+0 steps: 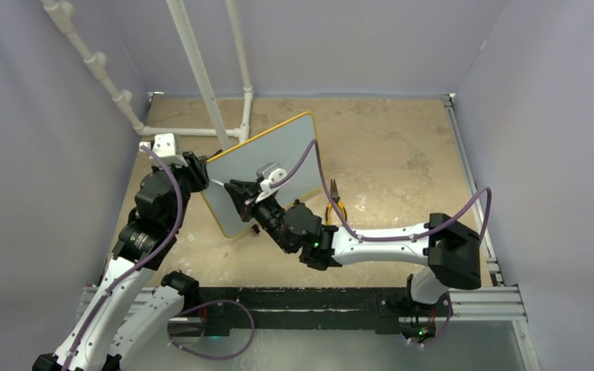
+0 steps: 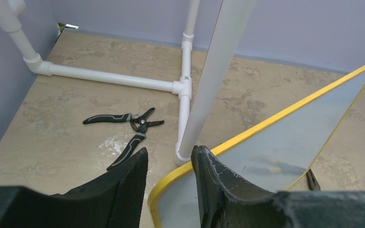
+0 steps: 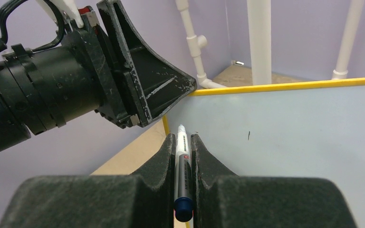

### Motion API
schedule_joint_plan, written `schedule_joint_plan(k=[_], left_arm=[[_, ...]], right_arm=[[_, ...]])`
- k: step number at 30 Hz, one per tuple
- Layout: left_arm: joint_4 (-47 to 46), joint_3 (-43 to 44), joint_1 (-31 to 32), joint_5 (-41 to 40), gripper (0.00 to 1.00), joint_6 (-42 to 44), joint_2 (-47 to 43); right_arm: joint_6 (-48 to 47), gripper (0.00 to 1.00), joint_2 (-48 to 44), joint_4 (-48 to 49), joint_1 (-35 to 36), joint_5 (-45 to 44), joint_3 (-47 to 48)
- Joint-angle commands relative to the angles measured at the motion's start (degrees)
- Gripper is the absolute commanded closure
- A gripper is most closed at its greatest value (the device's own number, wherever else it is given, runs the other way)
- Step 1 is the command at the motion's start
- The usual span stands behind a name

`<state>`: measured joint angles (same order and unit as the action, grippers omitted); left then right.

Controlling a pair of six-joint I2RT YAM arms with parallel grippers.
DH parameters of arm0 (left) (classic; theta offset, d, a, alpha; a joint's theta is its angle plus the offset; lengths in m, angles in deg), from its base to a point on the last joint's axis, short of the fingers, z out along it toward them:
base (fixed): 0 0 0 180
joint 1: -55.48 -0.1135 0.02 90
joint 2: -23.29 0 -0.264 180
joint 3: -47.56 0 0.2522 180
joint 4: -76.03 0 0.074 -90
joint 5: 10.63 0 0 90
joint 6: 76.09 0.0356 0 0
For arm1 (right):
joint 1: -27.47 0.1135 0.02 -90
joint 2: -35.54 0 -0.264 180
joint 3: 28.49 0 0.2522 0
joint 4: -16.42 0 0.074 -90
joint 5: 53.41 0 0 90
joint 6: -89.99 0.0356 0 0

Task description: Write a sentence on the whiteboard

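Observation:
The whiteboard [image 1: 278, 147] is a pale board with a yellow frame, standing tilted on the table. It also shows in the left wrist view [image 2: 290, 137] and the right wrist view [image 3: 290, 133]. No blue sentence shows on it, only a tiny dark mark [image 3: 248, 135]. My right gripper [image 1: 236, 192] [image 3: 181, 137] is shut on a white-grey marker [image 3: 180, 156] with a blue end. The marker's tip points at the board's face near its left edge. My left gripper [image 1: 203, 176] [image 2: 169, 154] has its jaws apart, straddling the board's far left corner.
A white PVC pipe frame [image 1: 201, 77] [image 2: 185, 90] stands behind the board. Black-handled pliers [image 2: 133, 128] lie on the table left of the pipe. Yellow-handled pliers [image 1: 334, 202] lie right of the board. Purple walls enclose the table.

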<state>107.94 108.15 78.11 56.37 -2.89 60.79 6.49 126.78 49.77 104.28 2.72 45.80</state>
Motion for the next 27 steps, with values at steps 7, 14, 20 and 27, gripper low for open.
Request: schedule_joint_plan(k=[7, 14, 20, 27], left_arm=[[-1.36, -1.46, -0.22, 1.95, 0.62, 0.98, -0.14], [-1.53, -1.71, -0.22, 2.67, 0.65, 0.97, -0.05], [-1.75, -1.90, -0.22, 3.40, 0.67, 0.80, 0.08], [-1.87, -1.97, -0.22, 3.82, 0.69, 0.70, 0.04]], right_arm=[[-3.45, 1.00, 2.89, 4.16, 0.15, -1.43, 4.99], [-4.89, 1.00, 4.21, 5.31, 0.09, -2.29, 5.71], [-6.00, 1.00, 5.70, 6.49, 0.07, -3.11, 6.51], [-6.24, 1.00, 6.78, 6.53, -0.07, -3.90, 6.82]])
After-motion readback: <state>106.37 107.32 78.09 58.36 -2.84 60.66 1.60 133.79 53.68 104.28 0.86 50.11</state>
